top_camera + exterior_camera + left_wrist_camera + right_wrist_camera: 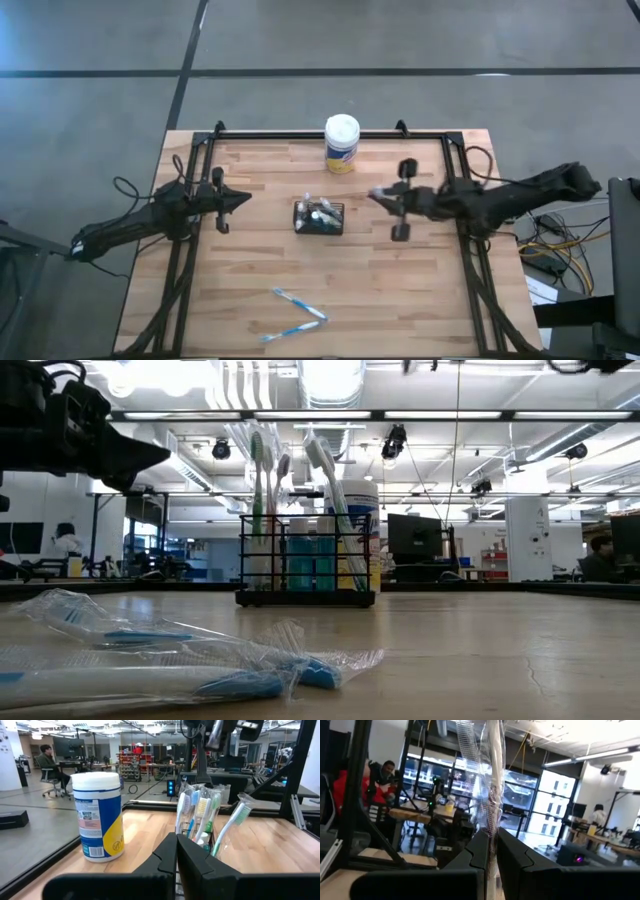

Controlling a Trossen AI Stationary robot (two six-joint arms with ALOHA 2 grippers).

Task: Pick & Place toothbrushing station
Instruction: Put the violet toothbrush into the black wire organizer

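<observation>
The toothbrushing station (319, 217) sits at the centre of the high view on the wooden table (250, 260), well apart from both arms. In the low view it reads as a small black wire-walled caddy (305, 568) loaded with upright toothbrushes (262, 500) that lean outward above its rim.

Expect it to be light, stiff in the frame, and top-heavy; the brushes will likely shift or tip out if you jolt it. Take hold across a short wall at the rim, or span the narrow width, and avoid clamping the brush handles themselves.

Left gripper (243, 199) hangs left of the caddy in the high view; in its wrist view the jaws are pressed together, pointing at the station (207, 827).

Right gripper (378, 196) hangs right of the caddy. Its jaws are pinching a clear plastic wrapper (487, 785), contents not discernible. You must release that before this arm can grasp anything else.

Also noted: a white-lidded canister (342, 144) at the top centre of the high view, behind the caddy, and two wrapped toothbrushes (298, 303) at lower centre.
</observation>
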